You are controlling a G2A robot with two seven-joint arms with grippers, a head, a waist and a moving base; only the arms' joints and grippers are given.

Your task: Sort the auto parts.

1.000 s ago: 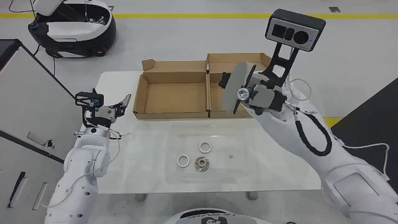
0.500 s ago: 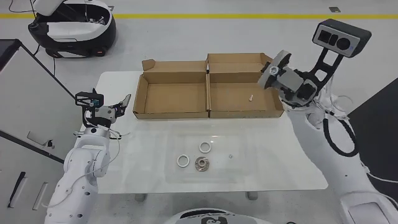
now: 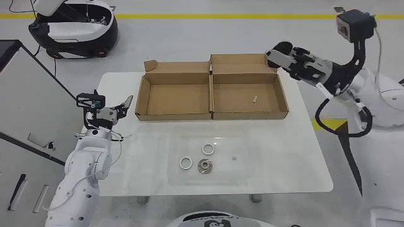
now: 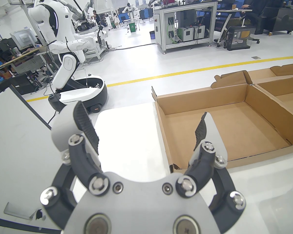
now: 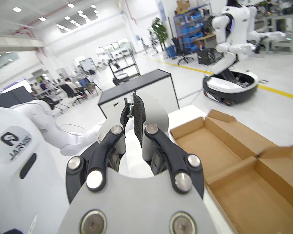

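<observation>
**Two boxes, two rings, one pin boxed**

On the desk (image 3: 284,157) stand a left box (image 3: 173,99) and a right box (image 3: 240,104), which holds one white pin (image 3: 254,99). In front lie a far ring (image 3: 207,149), a near ring (image 3: 186,162), one flanged metal part (image 3: 204,165) and one tiny bit (image 3: 234,159). The right hand (image 5: 130,105) pinches a small threaded part (image 5: 130,110) by the right box's far corner. The left hand (image 4: 141,120) gapes wide over the desk's left edge.

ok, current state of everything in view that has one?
Left gripper: open, empty, near the edge of the white table.
Right gripper: shut on a small threaded metal piece.
Left brown cardboard box: open, empty.
Right brown cardboard box: open, with a small white part inside.
Two white rings and the grey flanged metal part: unsorted on the table.
</observation>
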